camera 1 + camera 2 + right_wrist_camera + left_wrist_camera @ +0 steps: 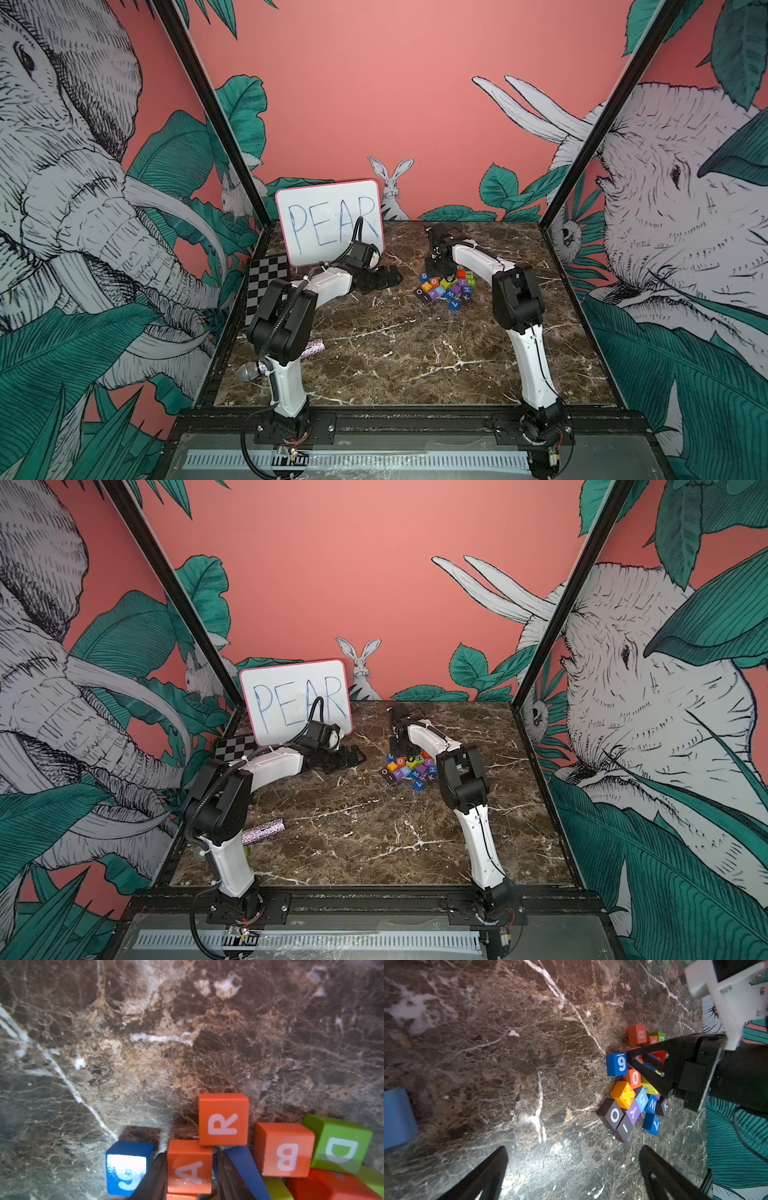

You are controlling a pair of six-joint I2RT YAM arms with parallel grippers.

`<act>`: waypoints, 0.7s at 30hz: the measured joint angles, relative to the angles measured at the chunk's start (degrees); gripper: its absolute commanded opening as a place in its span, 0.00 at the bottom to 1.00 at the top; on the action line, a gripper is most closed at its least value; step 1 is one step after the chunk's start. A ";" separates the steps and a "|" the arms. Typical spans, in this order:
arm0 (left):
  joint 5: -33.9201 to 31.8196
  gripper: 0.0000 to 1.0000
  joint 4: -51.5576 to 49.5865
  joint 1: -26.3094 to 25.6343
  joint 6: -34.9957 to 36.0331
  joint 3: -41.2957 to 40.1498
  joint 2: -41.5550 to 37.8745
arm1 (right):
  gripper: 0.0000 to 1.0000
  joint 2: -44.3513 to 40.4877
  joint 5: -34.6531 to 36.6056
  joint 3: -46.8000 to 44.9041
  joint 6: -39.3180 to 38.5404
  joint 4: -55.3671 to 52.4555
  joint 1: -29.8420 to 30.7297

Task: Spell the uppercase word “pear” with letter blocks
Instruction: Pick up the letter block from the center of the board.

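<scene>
— Where do we stand with the right pincer (191, 1154)?

— It is part open around the orange A block (189, 1165), one finger at each side. That is on the far side of the pile of letter blocks (446, 286), which sits on the marble table (395, 353) right of the middle. The left pincer (571, 1169) is spread wide and empty, well apart from the pile.

— What worries us?

— Crowding. The red-orange R block (223, 1120) touches A's corner, and a blue number block (128, 1167) sits just beside one finger. We judge that a straight lift could drag or tip either one, and if R landed face down we would have to search for it. A dark blue block (243, 1165) leans on the other finger and may slide once that finger leaves. The hold looks set to be by the tips only, so A could twist.

— What can we read?

— The whiteboard (328, 222) says "PEAR" in blue marker. Close by we read the orange B block (284, 1150) and the green D block (338, 1145). The left wrist view adds O, I, Y, S, M, K, V, a zero and a yellow cross. The number is a barred six or nine.

— P and E?

— We can find neither face, and no row is laid out yet.
</scene>
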 measured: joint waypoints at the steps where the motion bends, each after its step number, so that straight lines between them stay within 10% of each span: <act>1: 0.00 0.99 0.00 0.02 0.00 0.00 0.00 | 0.41 0.24 0.00 0.31 0.04 -0.07 0.00; 21: -0.04 0.99 0.07 0.74 -0.02 -1.07 -1.97 | 0.33 1.03 1.11 4.81 -0.13 -2.60 0.00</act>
